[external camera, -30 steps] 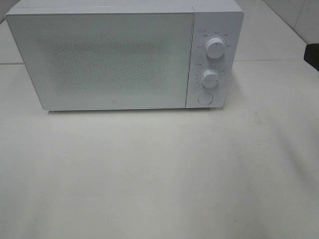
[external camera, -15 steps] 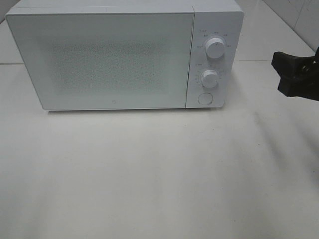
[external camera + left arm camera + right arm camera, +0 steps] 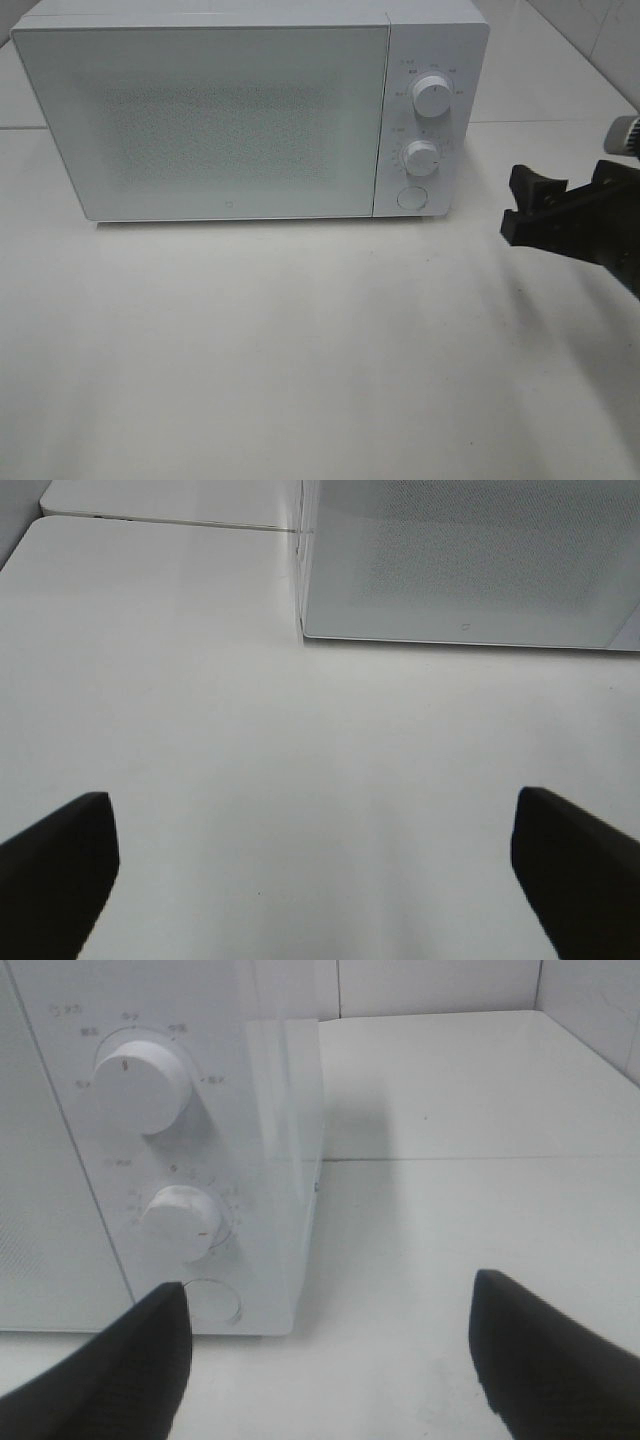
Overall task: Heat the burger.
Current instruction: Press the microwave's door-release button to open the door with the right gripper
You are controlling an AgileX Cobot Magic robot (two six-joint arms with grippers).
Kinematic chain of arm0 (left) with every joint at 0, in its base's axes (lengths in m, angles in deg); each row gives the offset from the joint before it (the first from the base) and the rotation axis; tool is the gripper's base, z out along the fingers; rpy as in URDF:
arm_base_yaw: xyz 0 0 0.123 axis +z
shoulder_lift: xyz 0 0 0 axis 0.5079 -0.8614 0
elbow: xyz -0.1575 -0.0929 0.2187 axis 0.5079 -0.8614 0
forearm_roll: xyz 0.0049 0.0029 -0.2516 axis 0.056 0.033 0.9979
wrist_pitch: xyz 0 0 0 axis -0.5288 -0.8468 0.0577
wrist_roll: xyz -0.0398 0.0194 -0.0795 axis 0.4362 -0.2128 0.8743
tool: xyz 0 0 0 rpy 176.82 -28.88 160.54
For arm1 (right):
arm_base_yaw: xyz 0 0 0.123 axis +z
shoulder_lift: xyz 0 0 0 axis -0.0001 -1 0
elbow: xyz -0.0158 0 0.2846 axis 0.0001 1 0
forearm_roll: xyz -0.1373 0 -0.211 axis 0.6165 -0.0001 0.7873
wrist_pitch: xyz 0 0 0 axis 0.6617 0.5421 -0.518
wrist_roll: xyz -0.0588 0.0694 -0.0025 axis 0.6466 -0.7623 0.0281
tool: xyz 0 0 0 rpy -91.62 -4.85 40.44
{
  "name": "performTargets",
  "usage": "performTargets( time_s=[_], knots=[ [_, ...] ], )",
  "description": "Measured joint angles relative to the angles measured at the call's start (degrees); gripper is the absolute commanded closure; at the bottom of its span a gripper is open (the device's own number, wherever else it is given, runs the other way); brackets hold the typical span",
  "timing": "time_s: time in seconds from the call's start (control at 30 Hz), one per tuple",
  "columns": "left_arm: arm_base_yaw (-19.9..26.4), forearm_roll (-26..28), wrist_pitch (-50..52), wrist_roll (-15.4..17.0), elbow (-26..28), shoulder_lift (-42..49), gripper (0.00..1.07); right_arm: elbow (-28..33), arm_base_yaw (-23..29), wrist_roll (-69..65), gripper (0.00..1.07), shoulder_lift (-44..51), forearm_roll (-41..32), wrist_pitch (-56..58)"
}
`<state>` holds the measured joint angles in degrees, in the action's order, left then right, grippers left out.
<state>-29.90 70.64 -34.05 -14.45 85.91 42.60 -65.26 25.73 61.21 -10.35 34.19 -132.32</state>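
The burger is not visible in any view. The white microwave (image 3: pixel 230 120) stands at the back of the table with its door shut. My right gripper (image 3: pixel 520 205) is open and empty, hovering to the right of the microwave's control panel. In the right wrist view the gripper (image 3: pixel 330 1360) faces the panel's corner, with the upper knob (image 3: pixel 140 1080), the lower knob (image 3: pixel 180 1222) and the round button (image 3: pixel 212 1302) close by. My left gripper (image 3: pixel 315 870) is open and empty above bare table, in front of the microwave's left corner (image 3: pixel 470 560). It does not show in the exterior view.
The white table (image 3: pixel 300 350) spreads in front of the microwave. A seam between table tops (image 3: pixel 540 122) runs behind on the right. A tiled wall (image 3: pixel 600 30) rises at the back right.
My right gripper has come into the exterior view from the right edge and moved left and down, toward the microwave's control panel. The microwave has not changed.
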Motion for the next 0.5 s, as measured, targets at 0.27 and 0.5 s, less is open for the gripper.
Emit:
performTargets(
  time_s=[0.27, 0.5],
  knots=[
    [0.00, 0.00, 0.00, 0.00, 0.00, 0.00, 0.07, -3.55, 12.32, 0.23, 0.32, -6.65, -12.15, -1.38],
    [0.00, 0.00, 0.00, 0.00, 0.00, 0.00, 0.07, -6.53, 17.02, 0.40, 0.32, -9.22, -15.41, -1.83]
  ],
)
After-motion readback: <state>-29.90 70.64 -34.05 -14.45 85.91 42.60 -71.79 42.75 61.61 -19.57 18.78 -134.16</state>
